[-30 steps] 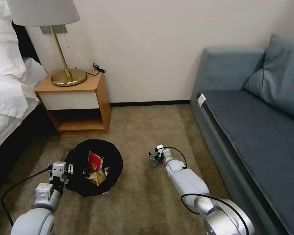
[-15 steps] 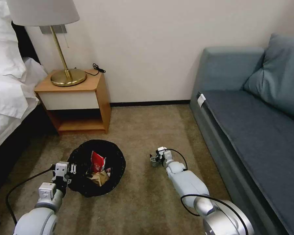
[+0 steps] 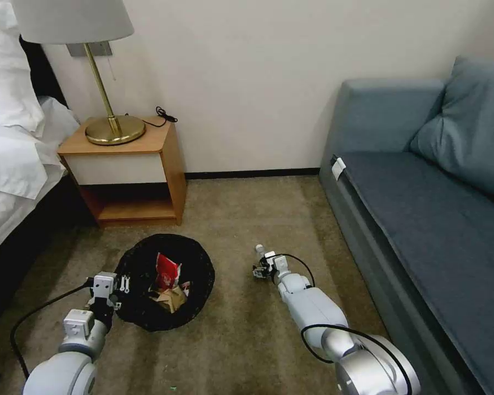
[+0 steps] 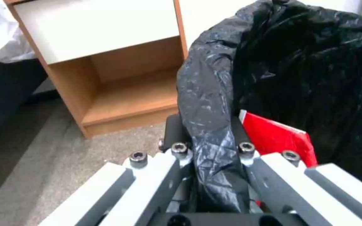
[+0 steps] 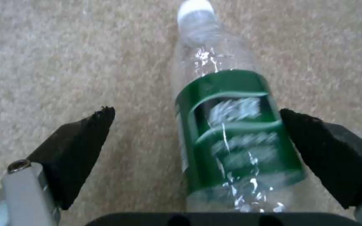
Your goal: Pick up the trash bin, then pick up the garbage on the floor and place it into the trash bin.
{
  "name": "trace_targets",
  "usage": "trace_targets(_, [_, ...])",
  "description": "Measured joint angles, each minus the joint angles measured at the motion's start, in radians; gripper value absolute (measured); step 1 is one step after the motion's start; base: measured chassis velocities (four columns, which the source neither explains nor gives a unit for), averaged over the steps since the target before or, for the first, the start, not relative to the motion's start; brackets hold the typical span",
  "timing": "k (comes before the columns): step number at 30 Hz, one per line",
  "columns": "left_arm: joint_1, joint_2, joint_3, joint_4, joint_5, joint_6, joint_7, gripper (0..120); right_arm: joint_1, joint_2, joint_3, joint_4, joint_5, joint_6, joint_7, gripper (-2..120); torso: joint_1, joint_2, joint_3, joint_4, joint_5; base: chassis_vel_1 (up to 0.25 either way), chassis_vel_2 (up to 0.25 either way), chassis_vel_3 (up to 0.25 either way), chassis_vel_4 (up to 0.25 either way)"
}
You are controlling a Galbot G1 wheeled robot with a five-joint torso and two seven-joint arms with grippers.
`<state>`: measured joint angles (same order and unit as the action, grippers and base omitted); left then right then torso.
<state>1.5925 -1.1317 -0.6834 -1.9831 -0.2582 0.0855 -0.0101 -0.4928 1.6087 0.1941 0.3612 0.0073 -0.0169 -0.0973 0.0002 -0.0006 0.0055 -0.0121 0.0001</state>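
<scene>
The room had a brown carpet floor point(image 3: 247, 334), a wooden nightstand point(image 3: 129, 164) with a gold lamp point(image 3: 107, 118), a bed point(image 3: 11, 142) and a blue sofa point(image 3: 422, 208). The trash bin point(image 3: 164, 282), lined with a black bag, sat tipped just above the floor near the nightstand. The left tool point(image 4: 210, 147) was clenched on the bin's bagged rim, one finger inside and one outside. A red packet point(image 3: 167, 271) and a crumpled brown paper bag point(image 3: 167, 299) lay inside it.

The clear bottle point(image 5: 227, 131) with a green label lay on the carpet between the bin and the sofa. The right tool point(image 5: 198, 141) was down low around it, spread wide, and its black pads point(image 5: 85, 138) were not touching it.

To do this well, I think the tool should squeeze slowly on the label part, so the round bottle does not roll or pop out. The bin should be kept level.

The white side of the bin was hidden under the bag. I could not tell what else lay deeper in the bin.
</scene>
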Motion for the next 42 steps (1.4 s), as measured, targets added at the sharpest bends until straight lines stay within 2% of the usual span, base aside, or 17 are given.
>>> trace_targets(17, [-0.005,0.007,0.001,-0.015,-0.025,0.0,0.0,5,-0.003,-0.015,0.029,-0.019,-0.01,0.0,-0.048,100,0.0,0.0,0.0,0.0,0.0,0.0,0.0,0.0,0.0])
trace_targets(24, [-0.006,0.007,0.002,-0.015,-0.028,0.0,-0.001,5,-0.003,-0.013,0.035,-0.026,-0.008,0.004,-0.061,85,0.0,0.0,0.0,0.0,0.0,0.0,0.0,0.0,0.0])
trace_targets(26, [-0.006,0.006,0.001,-0.015,-0.028,0.0,-0.001,5,-0.003,-0.013,0.035,-0.027,-0.008,0.006,-0.067,71,0.0,0.0,0.0,0.0001,0.0,0.0,0.0,0.0,0.0])
trace_targets(30, [-0.006,0.005,0.001,-0.014,-0.029,0.0,-0.001,5,-0.002,-0.013,0.035,-0.028,-0.008,0.007,-0.07,63,0.0,0.0,0.0,0.0,0.0,0.0,0.0,0.0,0.0])
trace_targets(32, [-0.006,0.003,0.0,-0.012,-0.029,0.0,-0.001,5,-0.002,-0.014,0.034,-0.029,-0.008,0.008,-0.074,50,0.0,0.0,0.0,0.0,0.0,0.0,0.0,0.0,0.0])
trace_targets(33, [-0.006,0.003,0.0,-0.012,-0.029,0.0,-0.001,5,-0.002,-0.014,0.034,-0.029,-0.008,0.008,-0.074,50,0.0,0.0,0.0,0.0,0.0,0.0,0.0,0.0,0.0])
trace_targets(35, [-0.006,0.003,0.0,-0.011,-0.029,-0.001,-0.001,5,-0.001,-0.014,0.034,-0.031,-0.007,0.008,-0.076,41,0.0,0.0,0.0,0.0,-0.0001,0.0,0.0,0.0,0.0])
trace_targets(42, [-0.011,0.004,0.0,-0.01,-0.029,0.0,-0.002,5,0.0,-0.014,0.033,-0.031,-0.007,0.01,-0.079,29,0.0,0.0,0.0,0.0,0.0,0.0,0.0,0.0,0.0])
